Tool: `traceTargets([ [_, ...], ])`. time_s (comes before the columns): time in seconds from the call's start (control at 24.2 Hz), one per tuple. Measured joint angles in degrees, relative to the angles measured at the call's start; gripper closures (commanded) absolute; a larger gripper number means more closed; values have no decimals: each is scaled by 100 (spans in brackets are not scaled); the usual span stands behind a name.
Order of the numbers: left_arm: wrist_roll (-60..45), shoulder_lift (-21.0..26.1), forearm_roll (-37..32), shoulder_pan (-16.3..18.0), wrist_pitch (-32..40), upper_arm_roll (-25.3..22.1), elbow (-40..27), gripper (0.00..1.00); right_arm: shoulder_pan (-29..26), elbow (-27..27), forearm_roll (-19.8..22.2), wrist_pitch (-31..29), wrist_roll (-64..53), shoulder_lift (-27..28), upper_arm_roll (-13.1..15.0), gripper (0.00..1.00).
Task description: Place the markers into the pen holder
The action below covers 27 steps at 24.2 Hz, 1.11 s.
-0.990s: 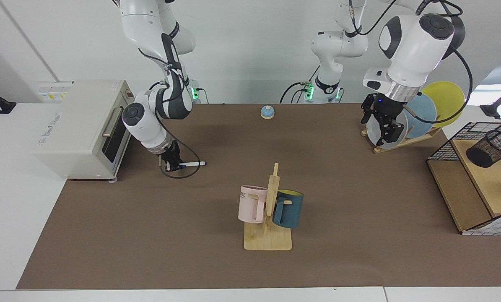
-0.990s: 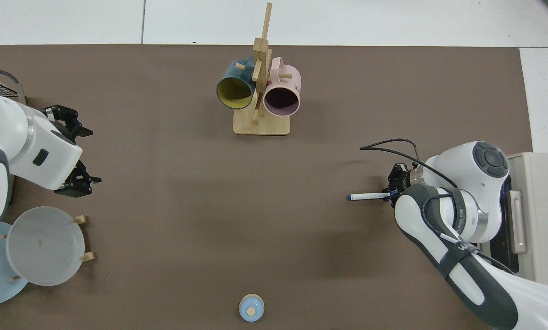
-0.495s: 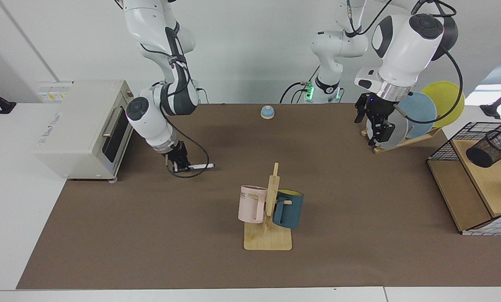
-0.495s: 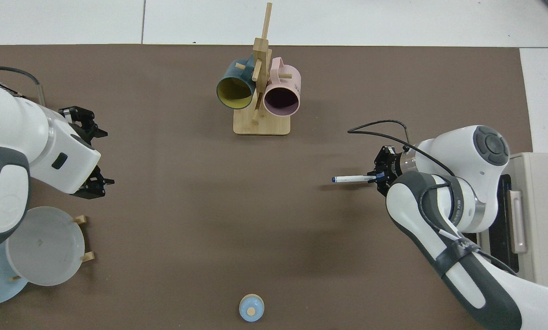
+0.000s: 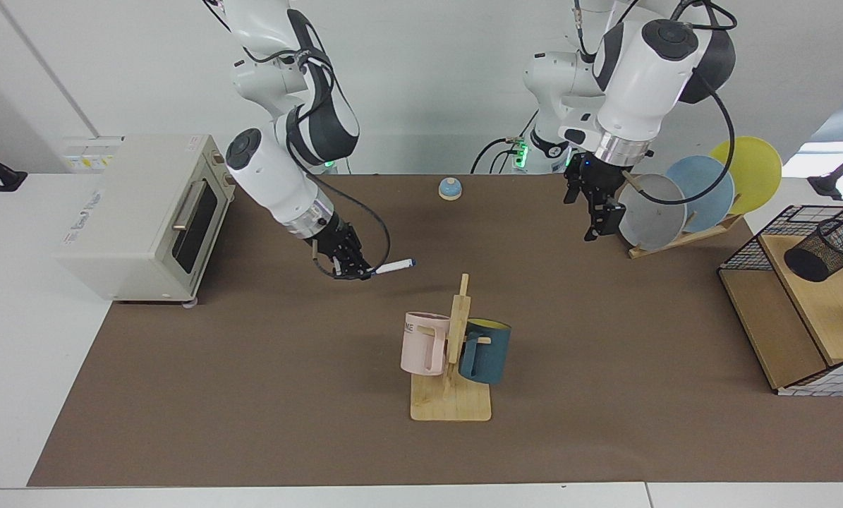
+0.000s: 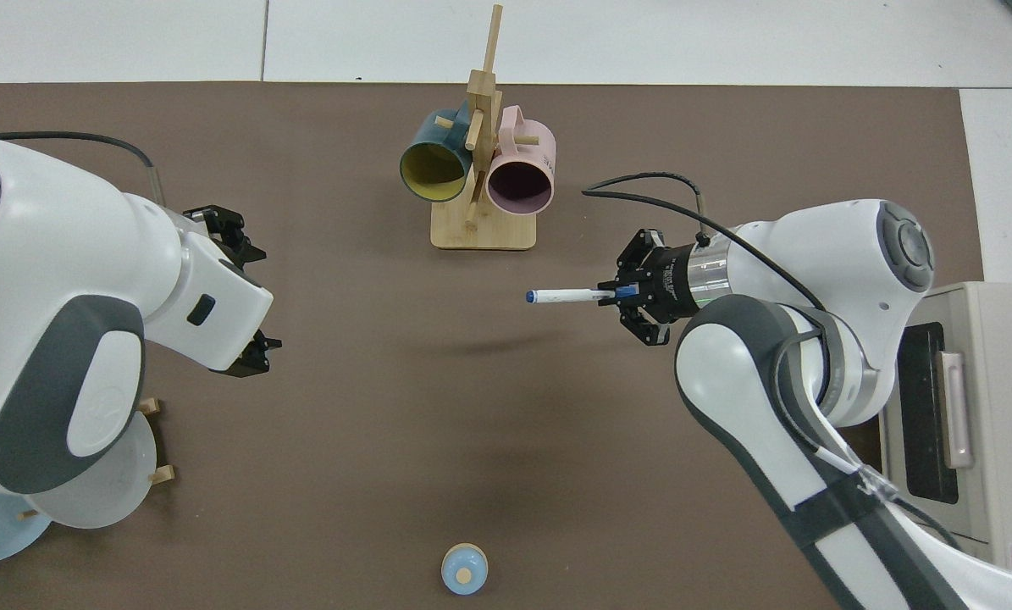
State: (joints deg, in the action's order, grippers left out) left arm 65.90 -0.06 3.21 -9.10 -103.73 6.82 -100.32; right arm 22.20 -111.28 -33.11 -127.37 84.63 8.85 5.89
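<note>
Facing view, left to right. A toaster oven (image 5: 139, 212) stands at the table (image 5: 252, 395) edge. Beside it, the right end effector (image 5: 356, 269) is clamped on one end of the marker (image 5: 395, 266), which is held nearly level above the table with its free end pointing toward the centre; the top view shows the same grip (image 6: 621, 293) and the marker (image 6: 566, 296) clear of the surface, its shadow below. At mid-table stands a mug rack (image 5: 452, 367) with a pink and a blue mug. Further along, the left end effector (image 5: 597, 212) hangs with fingers apart and empty, just beside the plate rack (image 5: 682, 204). At the far side, the pen holder (image 5: 827, 248) rests upright on a wooden shelf (image 5: 809, 310) of a wire-sided rack (image 5: 753, 240).

The step in hand appears to be carriage toward a hand-over, since the holder lies well apart from the right arm. Good practice: keep the marker level and high enough to pass the mug rack, present the free end to the open fingers, and release only once the receiving grip is firm.
</note>
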Motion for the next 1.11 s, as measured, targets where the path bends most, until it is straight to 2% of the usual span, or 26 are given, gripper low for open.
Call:
traceTargets([
  [0.37,-189,26,663,-114,-279,313,-235,0,927,239,-445,-51,657,-72,-11,100],
  [0.62,-469,39,693,-133,-674,686,-407,1,1475,315,-628,-512,1350,-72,-12,100],
  [0.74,-484,71,694,-145,-730,740,-480,6,1657,323,-628,-711,1580,-72,-11,100],
  [0.82,-483,89,694,-151,-750,751,-510,15,1707,323,-628,-760,1631,-72,-11,100],
  [0.87,-483,96,694,-156,-757,752,-515,24,1716,323,-628,-769,1638,-72,-10,100],
  [0.91,-483,100,694,-161,-762,752,-516,35,1716,323,-629,-770,1638,-72,-7,100],
  [0.99,-483,100,694,-167,-767,752,-516,65,1715,323,-629,-770,1638,-72,11,100],
  [1.03,-483,100,694,-169,-768,752,-516,76,1715,323,-629,-770,1638,-72,20,100],
  [1.11,-483,100,694,-169,-768,752,-516,88,1715,323,-629,-770,1638,-72,31,100],
])
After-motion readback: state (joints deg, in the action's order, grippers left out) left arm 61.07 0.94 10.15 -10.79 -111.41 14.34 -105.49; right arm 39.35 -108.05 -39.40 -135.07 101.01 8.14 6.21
